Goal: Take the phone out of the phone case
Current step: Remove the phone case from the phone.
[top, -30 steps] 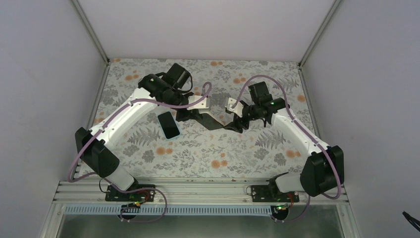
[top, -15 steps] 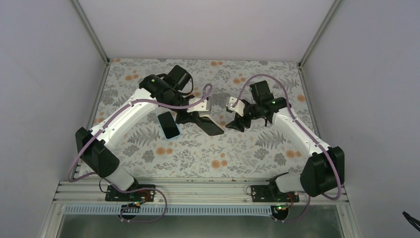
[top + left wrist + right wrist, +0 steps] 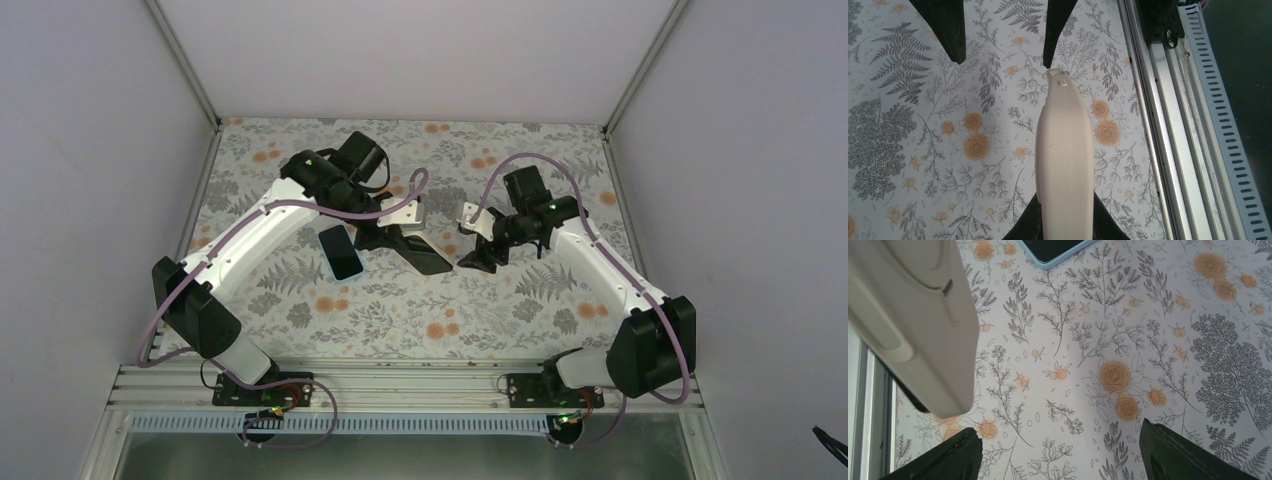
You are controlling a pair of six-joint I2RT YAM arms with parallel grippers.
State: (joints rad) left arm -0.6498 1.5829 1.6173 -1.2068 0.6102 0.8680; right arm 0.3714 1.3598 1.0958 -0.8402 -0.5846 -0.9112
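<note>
My left pincer (image 3: 1065, 210) clenches the case (image 3: 1064, 145) (cream at my wrist, black from above); my right pincer (image 3: 1059, 427) is spread, the phone (image 3: 1053, 247) lying beyond its tips.

Glossy dark glass fronts the phone (image 3: 1053, 246) with its smooth pale-blue rim, the flower-printed cloth (image 3: 1148, 335) looks matt, and the rail (image 3: 1173, 125) is ribbed bare metal.

Floral tablecloth (image 3: 450, 310) across the whole tabletop: grey ferns, orange blossoms, lying flat. Plain white walls (image 3: 90, 150) close it in on three sides, with metal frame posts (image 3: 185, 65) rising at the back corners. Along the near edge runs a ribbed aluminium rail (image 3: 400, 385) and, just beyond it, a perforated strip (image 3: 400, 423). Bottom right, outside the enclosure, a black cable (image 3: 830, 445) pokes in.
</note>
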